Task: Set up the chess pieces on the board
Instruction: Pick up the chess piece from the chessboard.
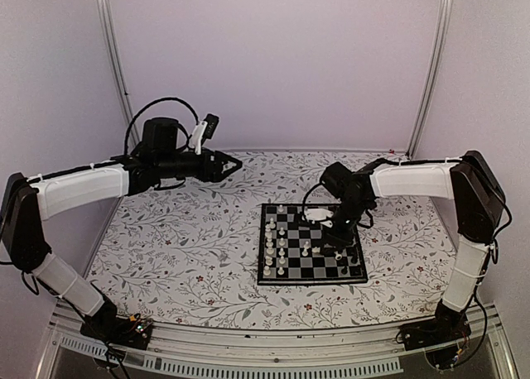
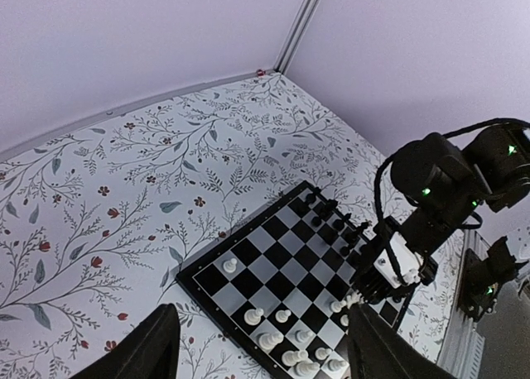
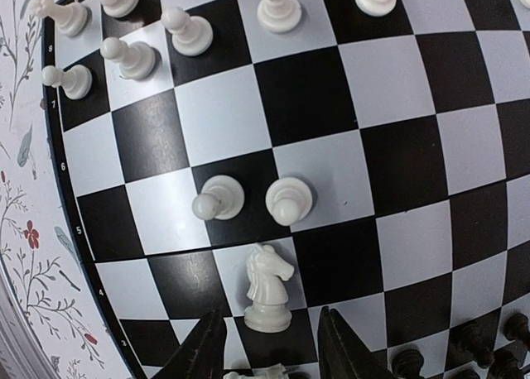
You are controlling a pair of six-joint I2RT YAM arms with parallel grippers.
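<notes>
The board (image 1: 325, 267) lies right of centre on the floral table. White pieces (image 1: 278, 240) stand along its left side and black pieces (image 1: 355, 248) along its right. My right gripper (image 1: 340, 233) hovers low over the board, open. In the right wrist view its fingers (image 3: 204, 347) flank a white knight (image 3: 267, 286) without touching it. The knight looks to be lying on its side. Two white pawns (image 3: 218, 200) stand just beyond it. My left gripper (image 1: 233, 165) is open and empty, high over the table, left of centre; the board (image 2: 248, 251) shows below its fingers (image 2: 147, 347).
Pale walls and metal frame posts (image 1: 113, 64) close in the table. A small white piece tip (image 3: 255, 371) shows at the bottom edge between my right fingers. Black pieces (image 3: 464, 346) stand at the lower right of that view.
</notes>
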